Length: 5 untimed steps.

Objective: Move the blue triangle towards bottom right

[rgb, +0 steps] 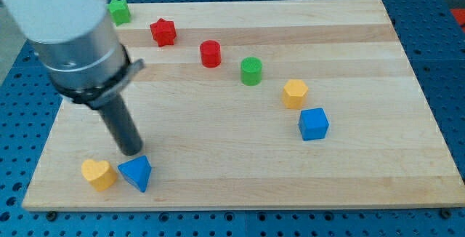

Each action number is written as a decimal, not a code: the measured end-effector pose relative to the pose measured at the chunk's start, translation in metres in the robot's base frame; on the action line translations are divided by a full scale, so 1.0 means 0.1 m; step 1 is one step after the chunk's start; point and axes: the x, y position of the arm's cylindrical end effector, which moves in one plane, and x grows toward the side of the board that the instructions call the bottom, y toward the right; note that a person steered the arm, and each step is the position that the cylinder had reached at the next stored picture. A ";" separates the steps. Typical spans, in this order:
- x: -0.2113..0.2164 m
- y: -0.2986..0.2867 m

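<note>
The blue triangle [136, 173] lies near the board's bottom left corner, with a yellow heart block [98, 174] just to its left. My tip [131, 150] stands right above the blue triangle, at its upper edge, touching or nearly touching it. The dark rod rises from there up to the arm's grey body at the view's top left.
A blue cube [314, 124] and a yellow hexagon block [295, 93] sit right of centre. A green cylinder [251, 71], a red cylinder [211, 54], a red star block [163, 32] and a green block [119, 10] trail toward the top left. The wooden board [378, 179] ends near the view's bottom.
</note>
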 end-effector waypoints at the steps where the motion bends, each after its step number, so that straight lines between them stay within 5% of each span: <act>1: 0.07 -0.66; 3: 0.73 -0.93; 5: 0.51 0.25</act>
